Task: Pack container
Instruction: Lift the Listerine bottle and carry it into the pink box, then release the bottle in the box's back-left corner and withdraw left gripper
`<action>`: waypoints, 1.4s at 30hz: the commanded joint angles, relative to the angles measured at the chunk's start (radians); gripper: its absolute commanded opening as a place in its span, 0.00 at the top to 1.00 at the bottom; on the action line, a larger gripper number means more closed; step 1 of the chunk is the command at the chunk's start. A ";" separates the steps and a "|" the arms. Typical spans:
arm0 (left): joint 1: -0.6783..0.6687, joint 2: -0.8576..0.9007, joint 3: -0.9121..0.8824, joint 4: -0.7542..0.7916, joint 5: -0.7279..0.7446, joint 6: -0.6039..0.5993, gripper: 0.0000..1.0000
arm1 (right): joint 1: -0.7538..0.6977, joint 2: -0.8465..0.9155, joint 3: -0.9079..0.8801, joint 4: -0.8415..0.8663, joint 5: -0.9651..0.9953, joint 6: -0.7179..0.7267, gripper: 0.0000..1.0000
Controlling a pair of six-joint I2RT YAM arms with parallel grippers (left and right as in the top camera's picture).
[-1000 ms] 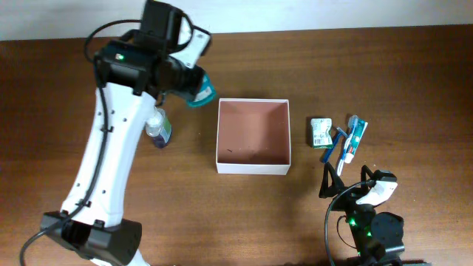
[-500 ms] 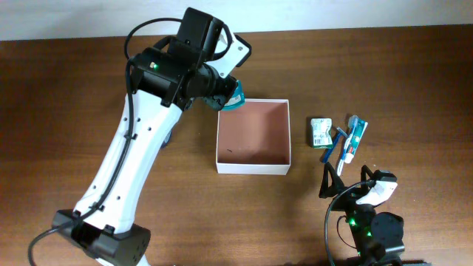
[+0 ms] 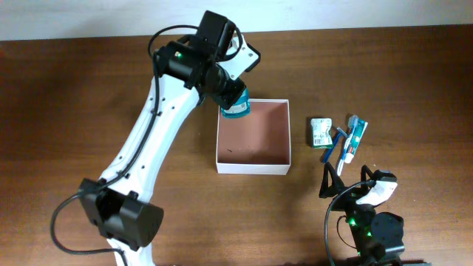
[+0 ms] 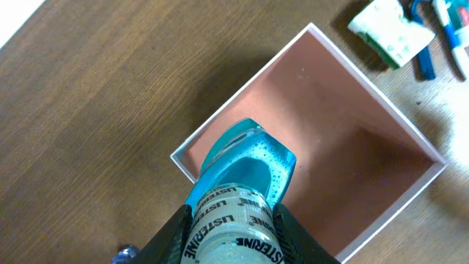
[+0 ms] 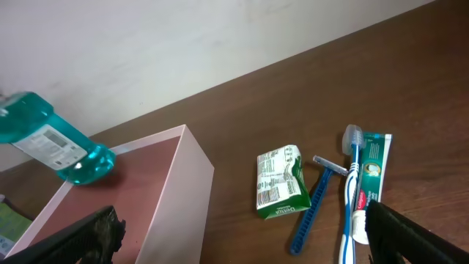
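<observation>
At five o'clock the right gripper (image 3: 331,179) gapes wide, mid-table sits the container (image 3: 253,168), likely light and flimsy, best pinched over one wall's rim, and above its eleven o'clock corner the left gripper (image 3: 230,94) clamps a teal mouthwash bottle (image 3: 236,108).

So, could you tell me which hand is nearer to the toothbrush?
Right. The right hand sits open just short of the toothbrush; the left hand holds a bottle over the box's far side.

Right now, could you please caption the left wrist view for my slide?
Left claw holds a teal mouthwash bottle over a corner of the open box.
</observation>
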 commanded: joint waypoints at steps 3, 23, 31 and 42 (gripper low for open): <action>0.000 0.035 0.035 0.022 0.032 0.083 0.81 | -0.006 -0.009 -0.005 -0.005 0.013 0.001 0.02; 0.000 0.147 0.035 0.069 0.008 0.150 0.80 | -0.006 -0.009 -0.005 -0.005 0.013 0.001 0.02; 0.000 0.177 0.035 0.068 -0.009 0.149 0.73 | -0.006 -0.009 -0.005 -0.005 0.013 0.001 0.02; 0.000 0.179 0.035 0.066 -0.016 0.145 0.30 | -0.006 -0.009 -0.005 -0.005 0.013 0.001 0.01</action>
